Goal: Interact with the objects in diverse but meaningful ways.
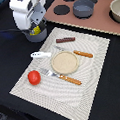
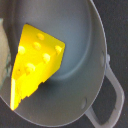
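Observation:
My gripper (image 1: 33, 27) hangs at the exterior view's upper left, right over a small grey pot (image 1: 35, 37) that stands just off the placemat's corner. A yellow cheese wedge (image 1: 37, 31) shows at the pot's rim under the hand. The wrist view looks straight down on the holed cheese wedge (image 2: 35, 65) lying against the inside of the grey pot (image 2: 87, 55), with one pot handle (image 2: 114, 100) showing. My fingers are not clear in either view. On the mat lie a red tomato (image 1: 34, 77), a white-handled utensil (image 1: 40, 55) and a brown sausage stick (image 1: 65, 39).
The striped placemat (image 1: 92, 89) holds a beige plate (image 1: 64, 62), an orange-handled knife (image 1: 80, 53) and a fork (image 1: 64, 77). A brown toy stove board (image 1: 102, 19) at the back carries a second grey pot (image 1: 84, 8); a bowl (image 1: 117, 9) sits at its far right.

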